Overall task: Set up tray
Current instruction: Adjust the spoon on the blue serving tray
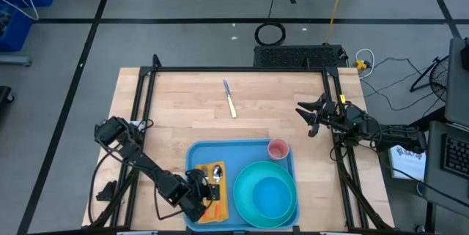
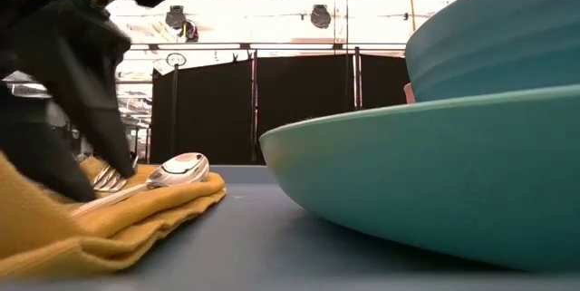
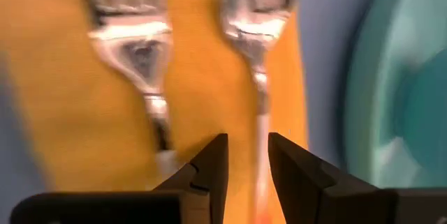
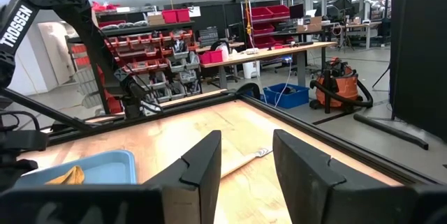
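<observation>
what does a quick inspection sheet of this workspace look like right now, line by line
surface: wooden table, mostly bare
job's things: light-blue tray at the near edge holds a yellow napkin with a fork and spoon, a teal bowl on a teal plate, and a pink cup
clutter: a knife lies alone on the wood beyond the tray
grippers: left gripper open over the spoon's handle; right gripper open, empty, at the table's right edge
cables: loose leads on the floor to the right
surroundings: workshop shelves with red bins
</observation>
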Motion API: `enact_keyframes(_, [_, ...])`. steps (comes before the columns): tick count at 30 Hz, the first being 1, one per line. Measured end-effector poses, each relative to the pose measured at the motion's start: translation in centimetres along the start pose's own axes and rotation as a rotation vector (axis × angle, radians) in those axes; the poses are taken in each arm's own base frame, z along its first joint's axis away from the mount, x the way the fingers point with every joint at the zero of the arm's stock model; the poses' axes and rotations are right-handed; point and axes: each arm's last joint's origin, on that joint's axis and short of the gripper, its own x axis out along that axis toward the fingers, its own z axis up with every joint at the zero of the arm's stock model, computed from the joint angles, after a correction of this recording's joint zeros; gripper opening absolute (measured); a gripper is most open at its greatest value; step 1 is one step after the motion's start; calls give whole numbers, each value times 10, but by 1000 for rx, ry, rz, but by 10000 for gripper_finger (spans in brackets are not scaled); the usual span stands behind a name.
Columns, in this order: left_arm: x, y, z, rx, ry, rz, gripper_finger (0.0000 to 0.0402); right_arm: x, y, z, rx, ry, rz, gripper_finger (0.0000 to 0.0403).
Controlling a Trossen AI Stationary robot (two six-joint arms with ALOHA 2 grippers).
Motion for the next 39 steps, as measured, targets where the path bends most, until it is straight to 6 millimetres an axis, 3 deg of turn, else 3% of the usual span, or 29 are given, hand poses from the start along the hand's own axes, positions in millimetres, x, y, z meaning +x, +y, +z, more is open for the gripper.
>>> enact_keyframes(20, [8, -11, 12, 77, 5, -6, 104, 0, 0, 0, 0, 0, 0, 123])
enact_keyframes(27, [7, -9, 11, 81, -20, -11, 12, 0, 0, 0, 0, 0, 0, 123])
enact_keyframes(39, [1, -3, 4, 20, -72, -53, 2, 0, 0, 0, 0, 0, 0, 123])
